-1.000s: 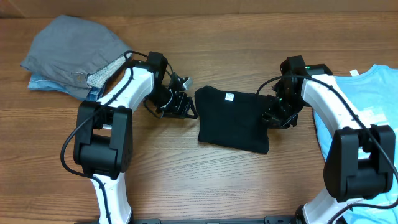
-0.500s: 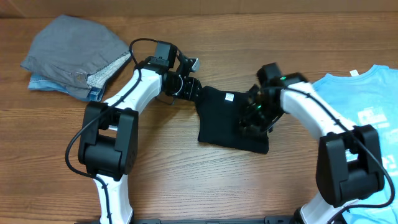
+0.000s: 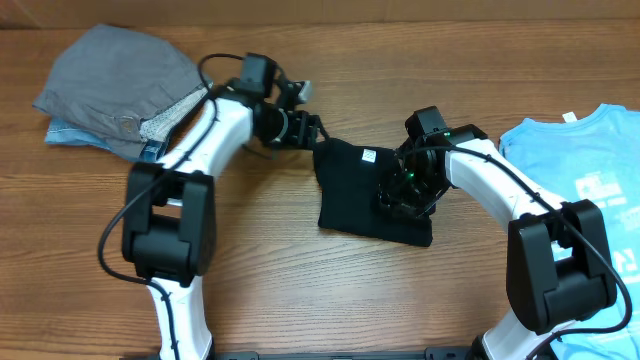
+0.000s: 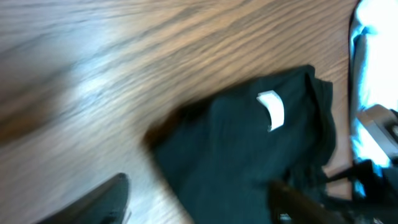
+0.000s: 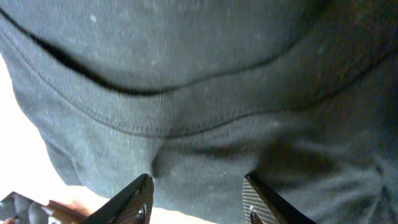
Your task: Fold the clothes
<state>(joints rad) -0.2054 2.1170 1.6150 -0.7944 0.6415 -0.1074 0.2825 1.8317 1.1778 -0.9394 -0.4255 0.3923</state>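
Folded black T-shirt (image 3: 355,200) on table (image 3: 300,290); right fingers (image 5: 135,202) seemingly touching it.

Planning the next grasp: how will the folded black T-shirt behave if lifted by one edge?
Probably floppy: the black T-shirt shows soft creases and a curved hem, so its fold would likely sag open. Pushed, it should bunch or slide on the wooden table, not roll.

Right of the black T-shirt (image 3: 372,195), the light blue T-shirt (image 3: 590,170) runs off-frame. Its white label (image 3: 368,156) is unreadable.
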